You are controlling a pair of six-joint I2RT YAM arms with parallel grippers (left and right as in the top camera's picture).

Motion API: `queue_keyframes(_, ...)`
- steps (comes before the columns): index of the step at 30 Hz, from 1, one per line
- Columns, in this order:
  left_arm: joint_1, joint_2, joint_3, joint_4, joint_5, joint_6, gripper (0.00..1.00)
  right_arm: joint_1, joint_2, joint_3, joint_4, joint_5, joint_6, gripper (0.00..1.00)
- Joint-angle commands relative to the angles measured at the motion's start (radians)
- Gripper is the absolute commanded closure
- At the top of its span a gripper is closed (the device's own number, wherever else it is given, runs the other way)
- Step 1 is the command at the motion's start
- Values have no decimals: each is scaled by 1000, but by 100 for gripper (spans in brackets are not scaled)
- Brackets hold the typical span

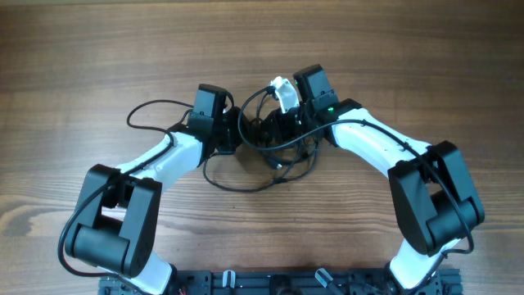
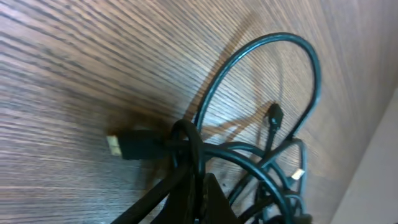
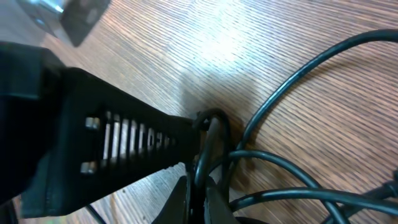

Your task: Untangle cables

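Left of the knot: bare desk (image 1: 74, 49) with one thin black arc (image 1: 143, 108) lying flat (task cord or the arm's own wire, I cannot tell).
Left pincer (image 1: 236, 136): clamped tight on a small loop of the cables (image 1: 270, 146), at the knot's left edge.
Gold-tipped plug (image 2: 124, 145): flat on the wood just beside that pinched loop, its cord passing through the loop. This is probably why the grip sits here: hold the loop fast so this end can be drawn back out.
Knot: mid-desk, mostly beneath the right pincer, with several strands crossing. A tall arch (image 2: 273, 45) curves out of it, and a slack loop (image 1: 237, 185) trails toward the robot's side.
Right pincer (image 1: 280, 124): closed on a strand at the knot's left edge. Its wrist view shows a slotted black finger (image 3: 130, 142) (the other arm's, I judge) reaching the same small loop, touching or very nearly so.
Grip spacing: the two holds are so close that little cord lies between them, so a pull apart would likely tighten the knot before it frees.
Open room: wood lies open on the far side and on both outer flanks. The near edge is taken by the arm bases (image 1: 286, 283), so sideways or away looks freest.
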Motion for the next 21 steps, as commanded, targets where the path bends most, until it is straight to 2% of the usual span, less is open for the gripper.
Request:
queue_keyframes(1, 25, 61, -63, -107, -66, 44, 96, -77, -110, 22, 11, -128, -4, 96)
queue_keyframes(3, 50, 61, -63, -121, -70, 71, 96, -122, -136, 22, 3, -245, -5, 96)
queue_keyframes(6, 83, 61, -63, -132, -77, 96, 96, -204, -145, 22, 11, -539, -4, 96)
queue_keyframes(10, 85, 61, -63, -140, -101, 119, 96, -267, -144, 22, 45, -665, 1, 96)
queue_keyframes(14, 88, 60, -63, -134, -103, 140, 96, -281, -144, 22, 42, -573, 22, 96)
queue_keyframes(18, 127, 43, -63, -131, -67, 159, 96, -281, -144, 22, -30, -293, 79, 96)
queue_keyframes(21, 172, -7, -63, -132, -11, 197, 96, -281, -144, 22, -74, -159, 103, 96)
